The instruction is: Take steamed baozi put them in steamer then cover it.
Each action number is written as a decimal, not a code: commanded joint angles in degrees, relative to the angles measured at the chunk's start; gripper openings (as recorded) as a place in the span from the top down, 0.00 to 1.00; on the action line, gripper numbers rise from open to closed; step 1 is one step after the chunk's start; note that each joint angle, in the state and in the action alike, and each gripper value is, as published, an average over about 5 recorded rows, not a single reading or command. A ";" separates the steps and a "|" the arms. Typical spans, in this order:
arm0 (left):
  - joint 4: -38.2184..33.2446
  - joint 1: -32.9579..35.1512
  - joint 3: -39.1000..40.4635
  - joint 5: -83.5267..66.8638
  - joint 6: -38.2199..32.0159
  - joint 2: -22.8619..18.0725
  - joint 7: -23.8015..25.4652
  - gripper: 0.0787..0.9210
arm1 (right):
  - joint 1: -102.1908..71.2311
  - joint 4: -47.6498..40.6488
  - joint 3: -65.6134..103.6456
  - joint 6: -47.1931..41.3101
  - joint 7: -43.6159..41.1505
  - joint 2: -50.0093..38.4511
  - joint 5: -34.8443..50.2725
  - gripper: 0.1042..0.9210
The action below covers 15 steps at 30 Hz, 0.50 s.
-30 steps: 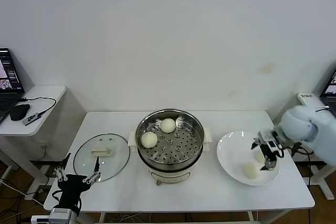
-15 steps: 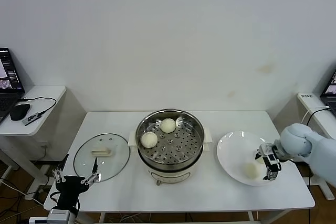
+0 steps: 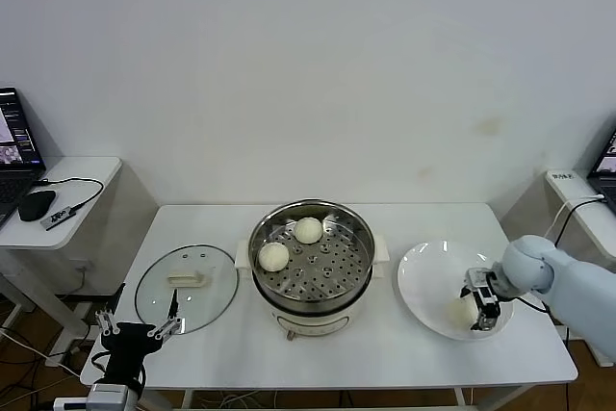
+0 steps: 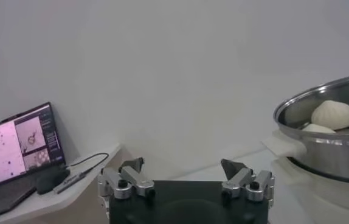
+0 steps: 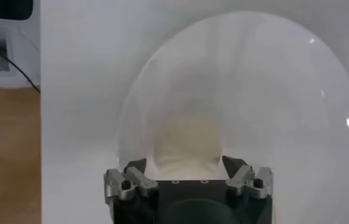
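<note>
Baozi (image 5: 186,141) between right gripper (image 5: 185,165) jaws, head view obscured

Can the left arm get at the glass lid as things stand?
Probably yes. The left gripper hangs open at the table's near left edge, well above the level of the lid, which lies flat with its handle up and nothing on top or between them.
</note>
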 commanded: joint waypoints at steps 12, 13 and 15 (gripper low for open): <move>-0.30 0.10 -0.14 -0.15 -0.08 0.19 -0.07 0.12 | 11.10 1.53 -5.15 -0.55 -6.59 -1.95 2.96 0.42; -0.30 0.04 -0.09 -0.17 -0.07 0.21 -0.07 0.12 | 13.57 1.89 -6.18 -0.59 -7.43 -2.48 3.79 0.42; -0.32 -0.09 0.04 -0.20 -0.06 0.21 -0.06 0.12 | 18.24 2.50 -7.58 -0.68 -8.94 -3.26 5.38 0.42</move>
